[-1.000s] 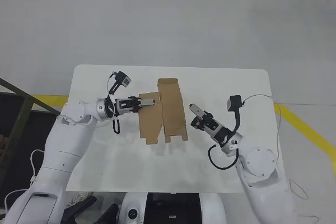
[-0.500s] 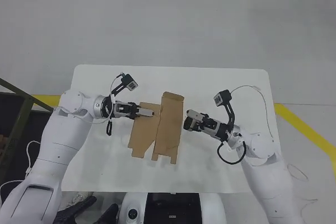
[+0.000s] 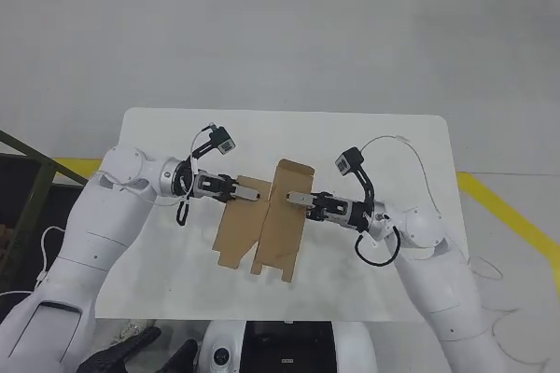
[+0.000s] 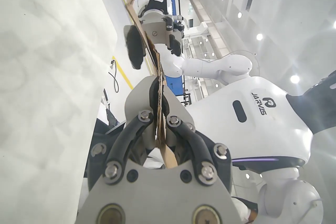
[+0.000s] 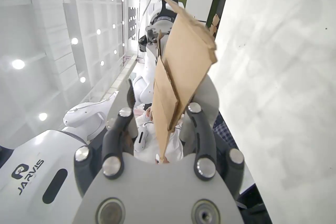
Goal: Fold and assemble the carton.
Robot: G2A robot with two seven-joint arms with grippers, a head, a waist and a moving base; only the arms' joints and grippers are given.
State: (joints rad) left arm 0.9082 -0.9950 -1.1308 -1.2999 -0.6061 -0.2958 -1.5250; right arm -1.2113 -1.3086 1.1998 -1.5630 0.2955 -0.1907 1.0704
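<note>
Swung inward, the right gripper [image 3: 294, 198] is set with spread fingers astride the flat carton [image 3: 261, 224], pinched by the left gripper [image 3: 250, 193]; closing is judged due before unfolding.

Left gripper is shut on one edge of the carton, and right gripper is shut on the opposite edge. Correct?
Not quite. The right gripper is open, its fingers spread on either side of the carton's edge, as the right wrist view shows. The left gripper is indeed shut on the other edge.
</note>
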